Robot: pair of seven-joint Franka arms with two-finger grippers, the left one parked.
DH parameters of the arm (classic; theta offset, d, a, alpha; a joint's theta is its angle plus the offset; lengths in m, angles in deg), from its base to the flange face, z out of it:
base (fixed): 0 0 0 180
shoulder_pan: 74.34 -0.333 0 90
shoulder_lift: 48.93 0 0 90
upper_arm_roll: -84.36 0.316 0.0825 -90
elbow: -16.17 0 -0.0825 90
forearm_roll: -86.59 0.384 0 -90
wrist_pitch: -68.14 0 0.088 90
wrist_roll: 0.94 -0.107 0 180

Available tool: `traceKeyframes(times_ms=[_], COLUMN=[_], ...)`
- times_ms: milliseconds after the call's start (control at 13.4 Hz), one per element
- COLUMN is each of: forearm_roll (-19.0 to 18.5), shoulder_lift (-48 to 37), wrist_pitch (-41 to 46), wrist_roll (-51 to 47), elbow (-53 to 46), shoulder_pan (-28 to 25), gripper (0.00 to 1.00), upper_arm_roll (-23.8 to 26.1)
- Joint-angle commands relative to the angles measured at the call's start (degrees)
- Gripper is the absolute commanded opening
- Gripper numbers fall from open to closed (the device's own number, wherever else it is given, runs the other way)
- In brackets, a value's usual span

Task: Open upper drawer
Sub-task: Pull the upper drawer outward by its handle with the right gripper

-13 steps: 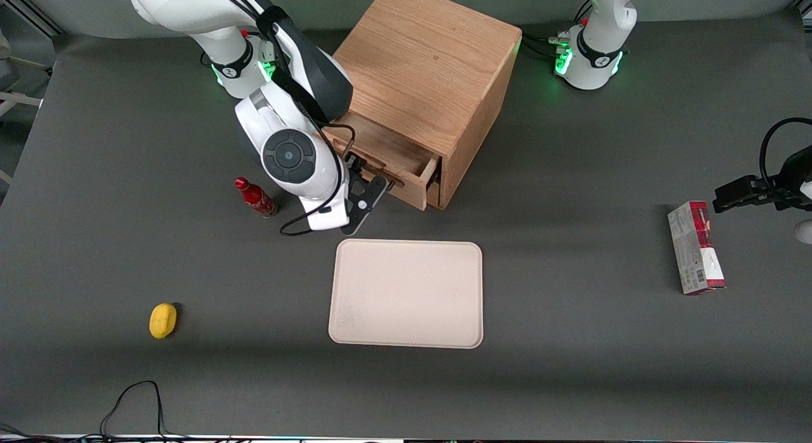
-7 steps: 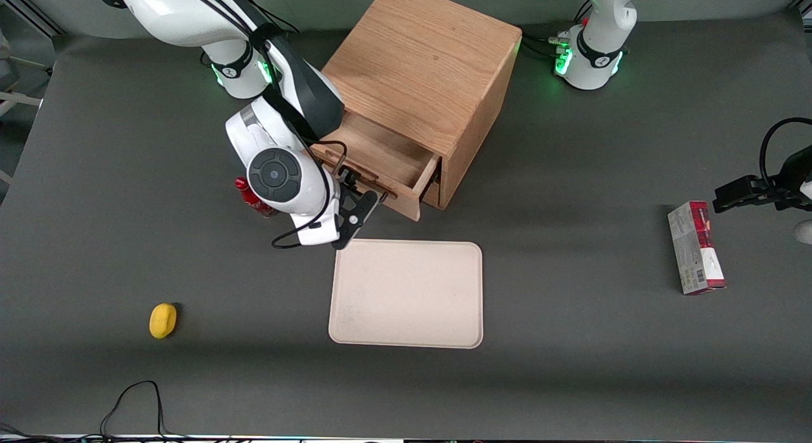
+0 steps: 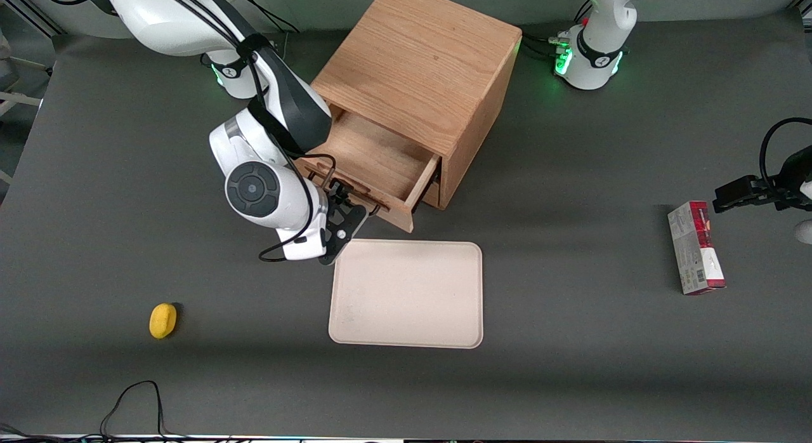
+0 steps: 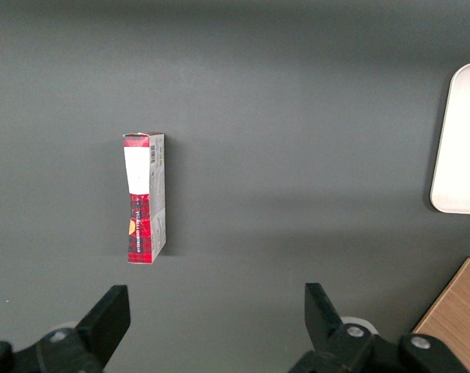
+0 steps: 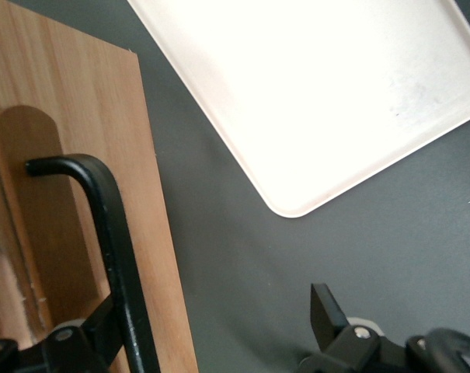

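Observation:
The wooden cabinet (image 3: 419, 68) stands at the back of the table. Its upper drawer (image 3: 374, 154) is pulled well out toward the front camera and its shallow tray is empty. My gripper (image 3: 346, 209) is at the drawer's front, open. In the right wrist view the gripper (image 5: 211, 318) has one finger (image 5: 102, 326) hooked inside the black bar handle (image 5: 114, 249), against the oak drawer front (image 5: 71, 116). The other finger (image 5: 325, 311) stands apart over the grey table. The lower drawer is mostly hidden under the upper one.
A beige tray (image 3: 406, 294) lies flat just in front of the drawer, nearer the front camera; it also shows in the right wrist view (image 5: 312, 85). A yellow object (image 3: 163, 320) lies toward the working arm's end. A red-and-white box (image 3: 695, 247) lies toward the parked arm's end.
The upper drawer has slid farther out toward the front camera, with my gripper moving along at its handle. The arm now covers the red bottle seen earlier.

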Motion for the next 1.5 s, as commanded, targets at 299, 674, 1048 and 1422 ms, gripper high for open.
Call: traceKeyframes(times_ms=[299, 674, 1048, 1422], forearm_roll=[-0.7, -0.7, -0.7, -0.8], shoulder_lift=[3.2, 4.5, 5.8, 6.2], wrist_pitch=[0.2, 0.2, 0.2, 0.2], wrist_roll=[1.4, 1.4, 1.5, 2.9], elbow=[-5.1, -7.4, -9.2, -9.5], shoulder_pan=[2.0, 3.0, 4.4, 5.6], gripper=[1.0, 1.0, 1.0, 1.0], upper_arm_roll=[0.2, 0.2, 0.2, 0.2])
